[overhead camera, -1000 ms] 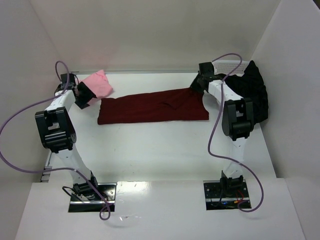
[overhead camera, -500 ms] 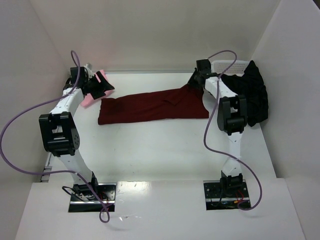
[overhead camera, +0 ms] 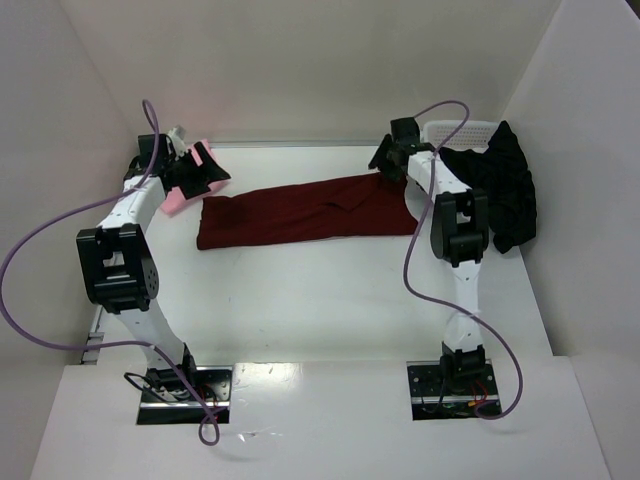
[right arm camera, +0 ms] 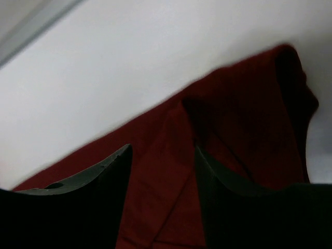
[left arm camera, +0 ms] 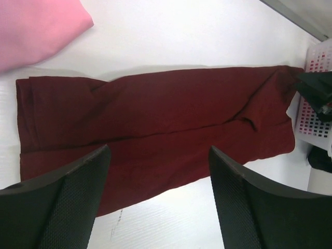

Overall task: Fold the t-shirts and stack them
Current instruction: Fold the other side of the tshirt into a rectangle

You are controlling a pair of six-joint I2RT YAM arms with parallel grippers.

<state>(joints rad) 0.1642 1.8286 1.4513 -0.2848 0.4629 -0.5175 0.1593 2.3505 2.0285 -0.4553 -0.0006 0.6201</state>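
Shirts, three of them, sit toward the back of the white table (overhead camera: 300, 300). The dark maroon t-shirt (overhead camera: 300, 213) lies flat in the middle as a long band running left to right, with a crease along its length and a small fold near its right end. The light pink t-shirt (overhead camera: 176, 203) is bundled at the back left, just beside the maroon one's left end. The black t-shirt (overhead camera: 505, 190) hangs in a heap over the one white mesh basket (overhead camera: 465, 130) at the back right.

Two arms reach in. The left gripper (left arm camera: 158, 197) hangs over the pink shirt, its jaws spread wide with nothing between them. The right gripper (right arm camera: 163, 192) sits at the maroon shirt's far right corner, jaws parted, maroon cloth showing beyond the gap.
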